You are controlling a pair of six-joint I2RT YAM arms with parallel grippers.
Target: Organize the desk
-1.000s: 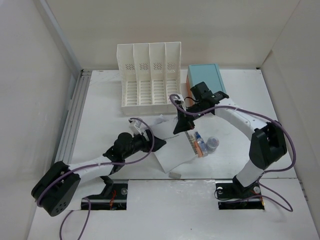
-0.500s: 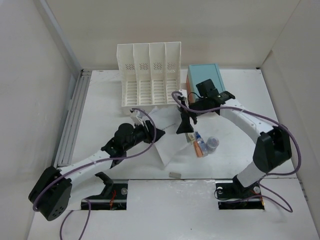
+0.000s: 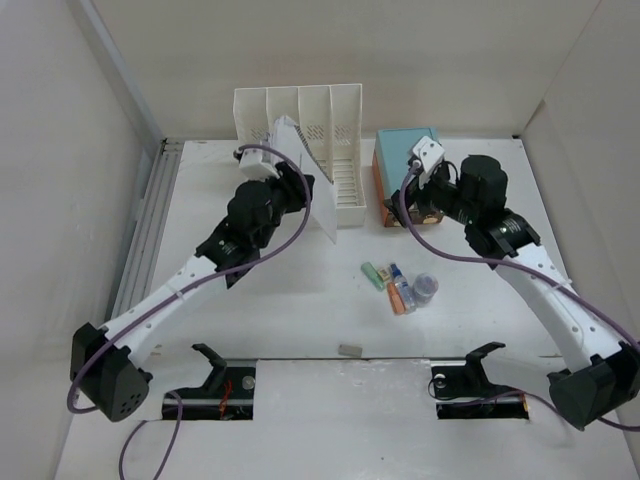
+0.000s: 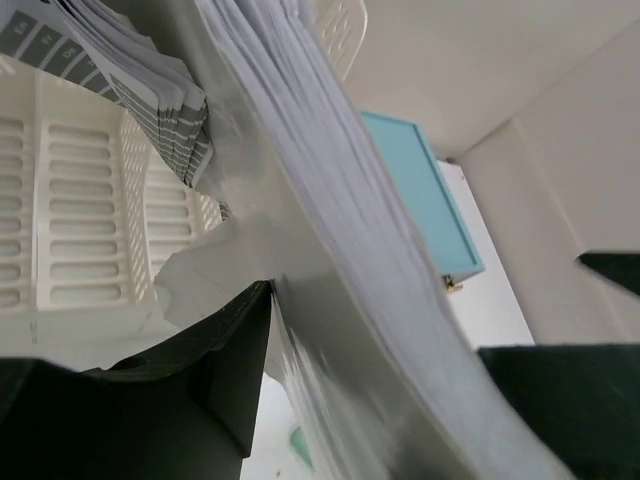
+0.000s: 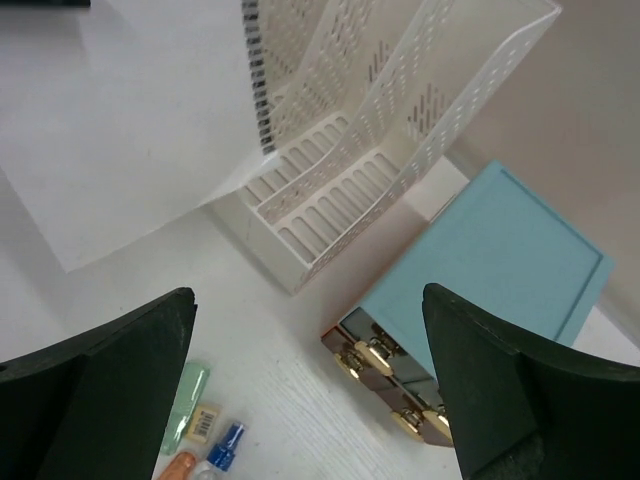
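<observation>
White sheets make up the sheaf of paper (image 3: 320, 205) that the left claw (image 4: 370, 420) holds on edge, tilted up against the front of the white slotted file rack (image 3: 345, 120) at the far side of the counter (image 3: 200, 260). Standing it upright this way looks meant to line its thin edge up with a slot. It sits before the middle dividers, but which slot it is aimed at cannot be told, and it does not look seated yet. In the left wrist view the claw is clenched on the sheaf, a dark finger on either face, and the sheets bow a little above the pinch.

The right claw (image 5: 310, 410) is spread wide and grasps nothing. It hangs above the front of the teal-topped drawer box (image 3: 408, 150), well apart from the paper, probably to leave the left arm room.

The counter fills the whole floor of the overhead view. Loose stationery (image 3: 400, 288) lies near its middle, not yet sorted.
</observation>
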